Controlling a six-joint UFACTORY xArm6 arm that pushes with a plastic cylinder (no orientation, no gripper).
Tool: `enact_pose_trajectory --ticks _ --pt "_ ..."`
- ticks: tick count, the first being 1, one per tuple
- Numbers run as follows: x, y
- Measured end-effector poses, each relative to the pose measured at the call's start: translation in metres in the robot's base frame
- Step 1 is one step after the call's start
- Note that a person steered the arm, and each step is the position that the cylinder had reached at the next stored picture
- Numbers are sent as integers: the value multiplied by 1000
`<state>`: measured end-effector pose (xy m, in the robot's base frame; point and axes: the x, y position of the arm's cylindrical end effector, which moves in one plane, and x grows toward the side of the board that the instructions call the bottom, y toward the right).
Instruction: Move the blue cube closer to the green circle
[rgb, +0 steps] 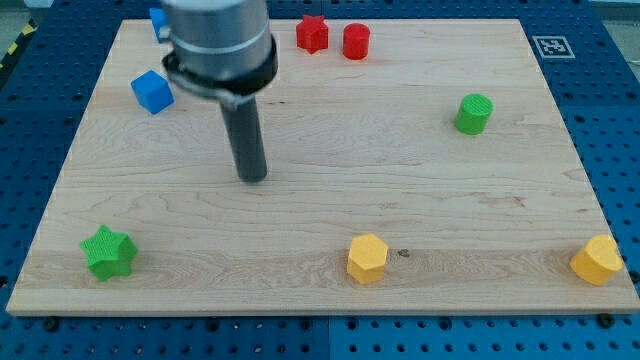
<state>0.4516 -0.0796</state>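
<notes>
The blue cube (152, 91) sits near the view's upper left on the wooden board (320, 200). The green circle, a short green cylinder (474, 114), stands at the view's right, far from the cube. My tip (253, 178) rests on the board below and to the right of the blue cube, apart from it, and well left of the green cylinder. The arm's grey body hides part of the board's top edge.
A second blue block (159, 22) peeks out at the top left, partly hidden by the arm. A red star (312, 34) and red cylinder (356, 41) stand at the top. A green star (109, 252) lies bottom left; two yellow blocks, one at bottom middle (367, 259) and one at bottom right (598, 260).
</notes>
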Motion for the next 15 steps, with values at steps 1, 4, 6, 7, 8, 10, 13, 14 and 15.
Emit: enact_pose_trajectory --ticks 1,4,6,7,8,10,13,14,15 --pt "-70 9" --pt "-114 -8" --pt "-155 -55" --pt "-158 -106" --pt "-156 -163" --pt "-107 -173" --pt "-66 -85" --pt "-62 -52" --pt "-62 -14"
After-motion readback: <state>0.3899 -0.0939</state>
